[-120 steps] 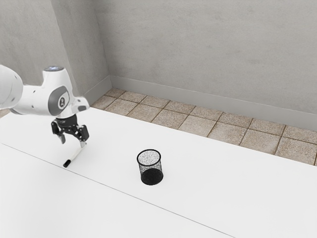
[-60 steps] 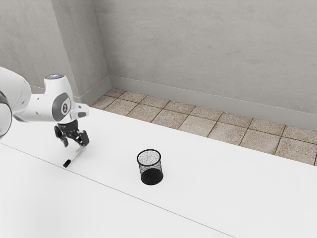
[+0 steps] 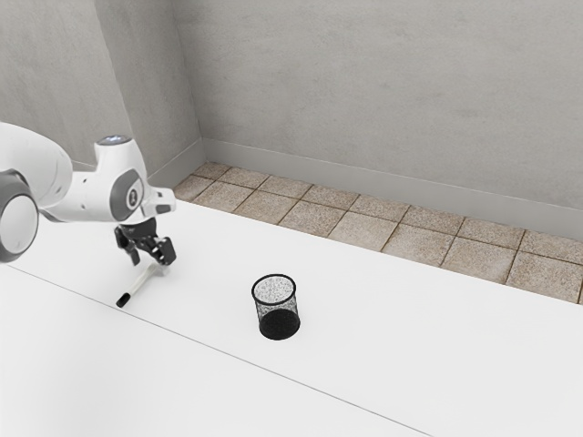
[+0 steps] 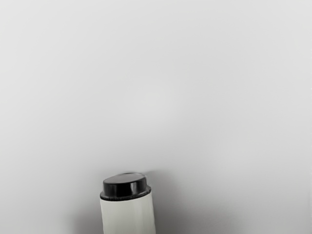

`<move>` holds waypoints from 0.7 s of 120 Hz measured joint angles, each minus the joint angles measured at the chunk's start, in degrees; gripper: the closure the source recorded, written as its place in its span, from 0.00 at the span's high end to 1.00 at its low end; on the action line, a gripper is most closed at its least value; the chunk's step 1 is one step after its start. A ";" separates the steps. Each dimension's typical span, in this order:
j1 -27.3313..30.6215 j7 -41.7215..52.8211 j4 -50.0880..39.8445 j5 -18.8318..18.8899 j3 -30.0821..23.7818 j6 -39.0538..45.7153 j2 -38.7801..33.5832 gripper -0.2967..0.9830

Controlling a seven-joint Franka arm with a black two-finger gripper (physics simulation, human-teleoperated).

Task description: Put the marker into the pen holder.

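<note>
the slim white marker (image 3: 139,282) with a black cap is seen on the smooth white desk (image 3: 410,346), its cap turned away from the far edge. the black two-finger gripper (image 3: 151,262) is spread open at the other end. the barrel should be straddled evenly and pinched squarely before the black wire-mesh pen holder (image 3: 279,324) is approached.
</note>
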 joint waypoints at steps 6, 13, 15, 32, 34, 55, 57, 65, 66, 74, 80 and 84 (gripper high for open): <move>-0.03 -0.16 -0.05 0.00 -0.03 -0.02 0.00 0.75; -0.05 -0.33 -0.15 -0.05 -0.04 -0.07 -0.01 0.75; -0.05 -0.38 -0.20 -0.07 -0.04 -0.10 -0.03 0.75; 0.03 -0.99 -0.50 -0.15 -0.05 -0.35 -0.08 0.70; 0.03 -1.09 -0.52 -0.16 -0.05 -0.38 -0.11 0.69; -0.02 -2.13 -0.48 -0.20 -0.05 -0.72 -0.16 0.47; -0.03 -2.23 -0.48 -0.20 -0.05 -0.76 -0.17 0.45; -0.05 -2.60 -0.41 -0.21 -0.03 -0.87 -0.17 0.38; -0.05 -2.64 -0.41 -0.21 -0.02 -0.88 -0.17 0.38; 0.00 -2.99 -0.39 -0.20 -0.03 -0.96 -0.18 0.32; 0.01 -3.28 -0.38 -0.15 -0.03 -0.99 -0.18 0.28; 0.01 -3.47 -0.40 -0.11 -0.02 -1.00 -0.18 0.26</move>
